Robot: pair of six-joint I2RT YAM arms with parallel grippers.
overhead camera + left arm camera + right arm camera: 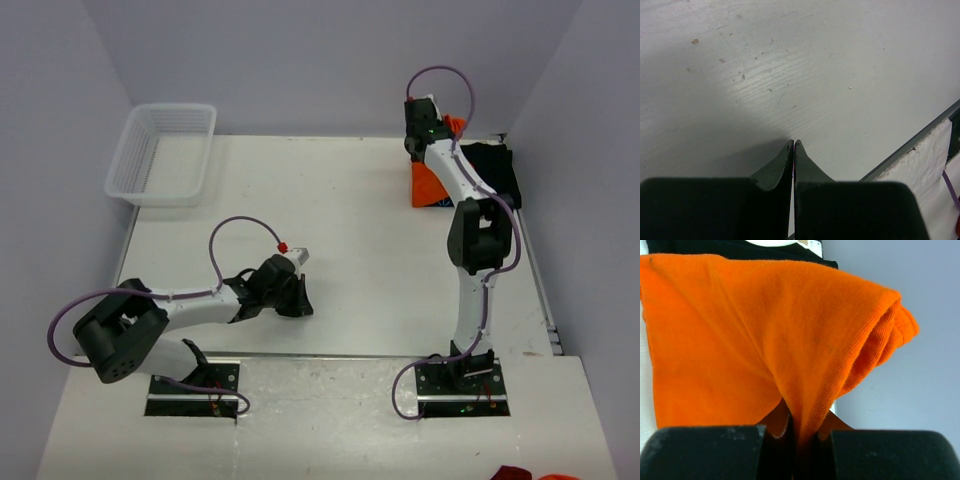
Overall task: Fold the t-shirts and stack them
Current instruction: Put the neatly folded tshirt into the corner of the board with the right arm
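The right claw [800,432] was clamped on a bunched fold of the orange shirt [765,330], which was tented up toward it. The black shirt [740,246] lay just beyond. The left claw [793,146] was pressed together, empty, over bare bench [815,65]. The orange shirt was judged picked out for folding. Next it would need to be drawn onto open bench and spread, with the left claw opened for a second edge.

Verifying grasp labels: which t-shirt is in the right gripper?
The orange t-shirt: its cloth is pinched in the right gripper. The black t-shirt lies on the table behind it, in no gripper.
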